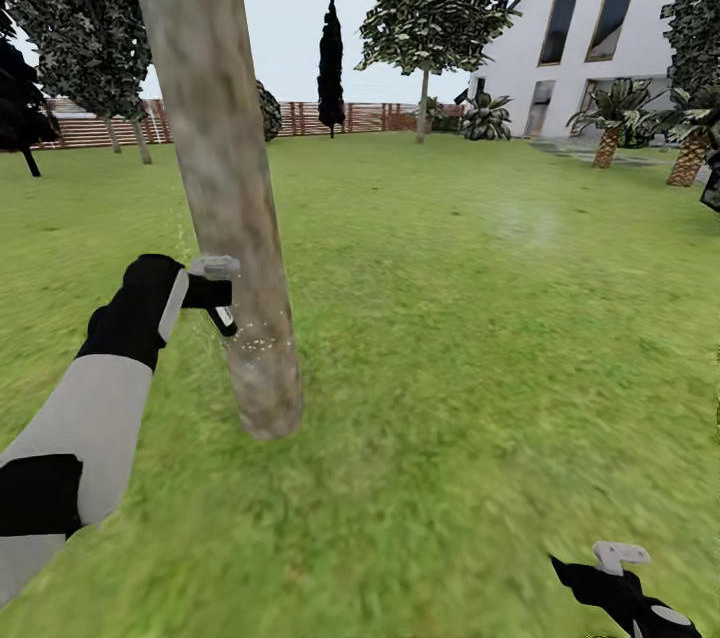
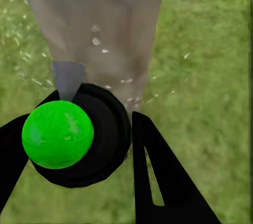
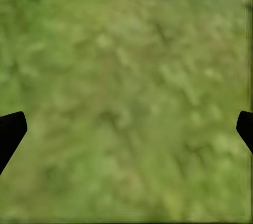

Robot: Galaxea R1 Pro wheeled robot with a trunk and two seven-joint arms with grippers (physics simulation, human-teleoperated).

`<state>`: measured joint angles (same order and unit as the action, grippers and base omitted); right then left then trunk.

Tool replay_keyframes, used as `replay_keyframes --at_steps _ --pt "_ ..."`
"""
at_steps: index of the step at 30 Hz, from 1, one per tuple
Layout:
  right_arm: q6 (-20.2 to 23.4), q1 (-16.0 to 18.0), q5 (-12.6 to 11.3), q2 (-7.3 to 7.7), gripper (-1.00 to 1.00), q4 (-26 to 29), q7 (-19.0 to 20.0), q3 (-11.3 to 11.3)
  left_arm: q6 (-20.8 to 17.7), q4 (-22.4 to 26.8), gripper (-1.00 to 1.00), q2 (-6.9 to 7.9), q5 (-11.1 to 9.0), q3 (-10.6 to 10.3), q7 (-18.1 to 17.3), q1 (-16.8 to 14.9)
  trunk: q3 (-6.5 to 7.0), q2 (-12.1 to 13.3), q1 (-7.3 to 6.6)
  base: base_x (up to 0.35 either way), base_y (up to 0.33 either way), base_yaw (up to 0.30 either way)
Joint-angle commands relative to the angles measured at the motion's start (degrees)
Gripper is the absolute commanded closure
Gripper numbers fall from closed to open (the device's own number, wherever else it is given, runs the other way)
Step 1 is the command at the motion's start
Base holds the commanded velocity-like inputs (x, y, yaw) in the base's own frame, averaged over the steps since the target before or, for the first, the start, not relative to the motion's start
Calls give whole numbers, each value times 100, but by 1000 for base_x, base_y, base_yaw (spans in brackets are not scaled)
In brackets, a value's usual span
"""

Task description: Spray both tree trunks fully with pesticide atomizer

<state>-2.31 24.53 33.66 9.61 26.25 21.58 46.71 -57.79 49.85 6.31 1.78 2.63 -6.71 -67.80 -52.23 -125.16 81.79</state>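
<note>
One thick, leaning grey-brown tree trunk [image 1: 225, 208] rises from the lawn just left of centre. My left gripper [image 1: 214, 290] is shut on the pesticide atomizer [image 1: 223, 315], held right against the trunk's left side, low down. In the left wrist view the atomizer's green spot [image 2: 58, 134] and dark round body [image 2: 105, 134] sit between the black fingers [image 2: 168, 182], and its grey nozzle [image 2: 67, 79] points at the trunk [image 2: 105, 18]. White pesticide specks [image 1: 255, 343] dot the bark [image 2: 96, 40]. My right gripper [image 1: 620, 558] hangs open over grass [image 3: 126, 129]. The second thick trunk is out of view.
Green lawn [image 1: 480, 318] spreads to the right and behind the trunk. A brown slat fence [image 1: 330, 118] runs along the back. A white house [image 1: 600, 18] and short palms [image 1: 610, 133] stand at the far right, and a thin-trunked tree [image 1: 425, 18] at the centre back.
</note>
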Motion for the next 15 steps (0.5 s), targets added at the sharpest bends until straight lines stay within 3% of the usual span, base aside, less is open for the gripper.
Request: replay_keyframes --at_steps 1,6,9,12,15 --pt "-24 8 60 -4 -100 2 39 48 -22 19 100 6 48 9 -34 18 -6 -2 -1 0 0 -67" --pt "-24 8 61 -3 -100 -4 39 48 54 41 100 36 170 1 -29 699 -6 -2 -1 -13 0 -7" --pt "-24 8 61 -8 -100 -6 39 48 65 62 100 41 179 10 -32 806 -6 -2 -1 -216 0 0" --pt "-24 8 61 -9 -100 -6 39 48 52 4 100 57 348 32 -7 691 -6 -2 -1 -47 0 0" --pt "-24 8 61 -7 -100 -6 36 48 -4 -17 100 132 720 52 -3 101 -6 -2 -1 -4 0 0"
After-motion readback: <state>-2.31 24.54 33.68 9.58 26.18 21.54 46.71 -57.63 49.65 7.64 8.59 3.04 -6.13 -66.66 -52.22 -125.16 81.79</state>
